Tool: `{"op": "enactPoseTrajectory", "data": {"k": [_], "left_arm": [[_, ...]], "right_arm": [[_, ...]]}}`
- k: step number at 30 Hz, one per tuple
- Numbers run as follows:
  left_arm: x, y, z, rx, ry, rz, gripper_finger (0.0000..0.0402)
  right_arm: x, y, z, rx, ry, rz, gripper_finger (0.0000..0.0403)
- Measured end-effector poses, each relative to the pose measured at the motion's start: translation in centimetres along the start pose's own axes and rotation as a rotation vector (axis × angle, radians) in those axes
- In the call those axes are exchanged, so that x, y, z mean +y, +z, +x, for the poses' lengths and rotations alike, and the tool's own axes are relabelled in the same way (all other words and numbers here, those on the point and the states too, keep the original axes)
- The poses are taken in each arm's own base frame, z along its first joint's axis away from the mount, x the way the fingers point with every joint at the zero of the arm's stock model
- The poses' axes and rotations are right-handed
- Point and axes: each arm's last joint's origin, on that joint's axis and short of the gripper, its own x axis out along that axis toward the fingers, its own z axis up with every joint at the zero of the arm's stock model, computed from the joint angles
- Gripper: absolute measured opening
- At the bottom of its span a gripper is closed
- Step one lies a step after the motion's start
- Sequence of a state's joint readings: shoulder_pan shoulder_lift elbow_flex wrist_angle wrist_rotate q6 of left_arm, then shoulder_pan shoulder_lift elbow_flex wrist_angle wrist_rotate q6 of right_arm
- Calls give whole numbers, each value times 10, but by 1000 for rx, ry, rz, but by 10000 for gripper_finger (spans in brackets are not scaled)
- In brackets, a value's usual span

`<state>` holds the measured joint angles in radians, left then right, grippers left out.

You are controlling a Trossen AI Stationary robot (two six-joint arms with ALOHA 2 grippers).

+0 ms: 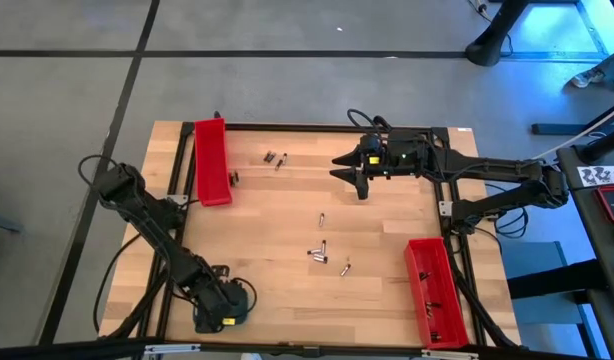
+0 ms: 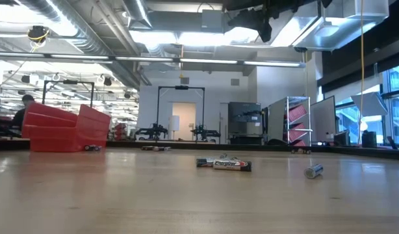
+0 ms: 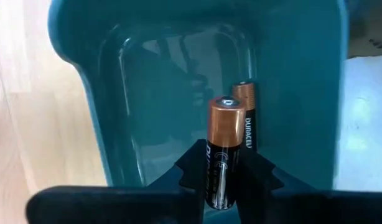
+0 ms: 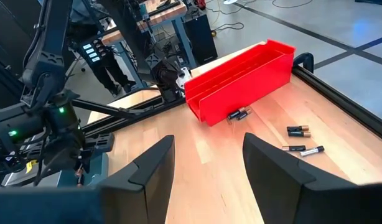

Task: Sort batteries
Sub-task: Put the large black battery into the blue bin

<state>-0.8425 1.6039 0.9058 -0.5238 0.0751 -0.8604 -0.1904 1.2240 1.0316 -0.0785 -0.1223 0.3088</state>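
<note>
Batteries were the whole game here, and on the left side one copper-topped battery [image 3: 226, 155] stood clamped upright between the left gripper [image 3: 223, 180] fingers, long axis running straight up out of the jaws, directly over the teal tray [image 3: 290, 74]. A second battery [image 3: 246, 121] already stood or leaned inside that tray, just behind the held one. In the high view the left gripper [image 1: 222, 305] sat at the table's near-left corner, so the drop, by my read, needed only a release straight down.

Moving across, a red bin [image 1: 212, 160] lay along the far-left part of the table [image 1: 377, 225], with a couple of loose cells [image 1: 276, 158] just beside it. Mid-table, a small scatter of batteries [image 1: 322, 253] lay flat on the pale wood, well apart from both arms. The right gripper [image 1: 359, 172] hovered near the far edge with its fingers spread and nothing between them; it looked the nearer arm for that scatter. Another red bin [image 1: 435, 290] sat at the near-right.

The surface was bare light wood. Beyond it, an open workshop: grey floor, ceiling lights, racks, a doorway.
</note>
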Motion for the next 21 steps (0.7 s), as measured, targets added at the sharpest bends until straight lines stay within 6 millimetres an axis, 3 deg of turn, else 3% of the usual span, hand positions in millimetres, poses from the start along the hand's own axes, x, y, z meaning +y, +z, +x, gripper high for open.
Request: {"op": "enactPoseTrajectory", "data": {"k": [8, 17, 21], "left_arm": [[1, -1, 1, 12, 11, -4, 62], [1, -1, 0, 32, -6, -60, 143], [2, -1, -8, 92, -67, -157, 160]], "right_arm": [[0, 0, 0, 0, 0, 0, 191], [0, 0, 0, 0, 0, 0, 191], [0, 0, 0, 1, 0, 0, 191]]}}
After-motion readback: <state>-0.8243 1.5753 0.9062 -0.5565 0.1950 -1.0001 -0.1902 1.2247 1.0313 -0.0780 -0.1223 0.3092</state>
